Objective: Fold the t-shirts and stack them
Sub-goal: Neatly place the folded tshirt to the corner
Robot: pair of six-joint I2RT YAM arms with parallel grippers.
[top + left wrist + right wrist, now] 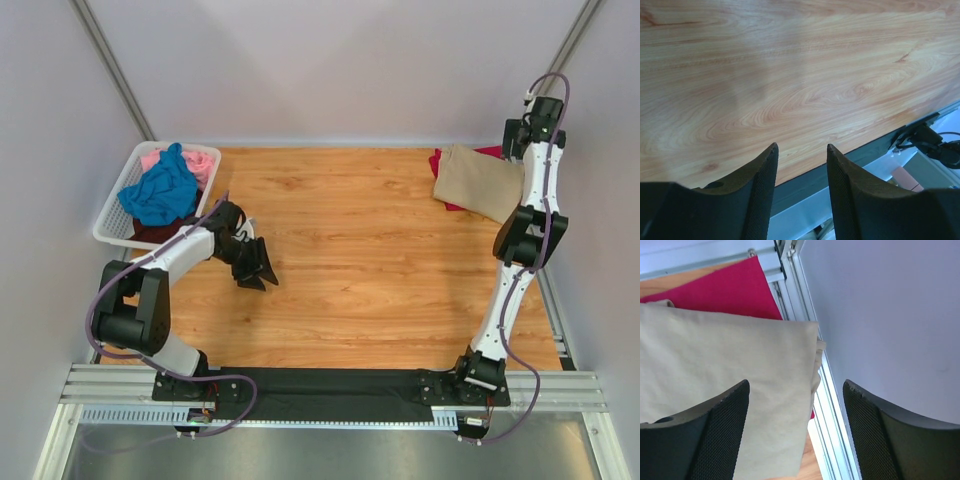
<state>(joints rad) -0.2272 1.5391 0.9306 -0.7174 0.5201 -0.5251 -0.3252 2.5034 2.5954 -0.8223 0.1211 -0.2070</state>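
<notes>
The tan t-shirt (478, 182) lies folded at the upper right of the table (380, 260), resting on top of the crimson red t-shirt (440, 162), whose edges show at its far and left sides. Judging by that, two shirts are stacked and the step in hand is the end of placing the tan one.

In the right wrist view the right gripper (795, 383) hangs over the stack's right edge with its jaws spread wide and nothing between them. The tan t-shirt fills the left and centre of that frame, under the left finger. The red shirt shows at the top, and the right finger stands over the table's rail and the wall. The cloth is beneath the jaws, not in them.

The left gripper (255, 272) sits over bare wood at centre left, its jaws parted and empty; its wrist view shows only tabletop and the table's near edge.

Three shirts remain bundled in the white lattice basket (115, 225) at upper left: a blue t-shirt (160, 190) on top, a pink t-shirt (200, 162) behind it and a dark t-shirt (150, 232) below. The next move probably calls for the left arm, being just beside the basket, to lift out the blue shirt and spread it on the open wood, while the right arm clears the stack without dragging the tan fold.
</notes>
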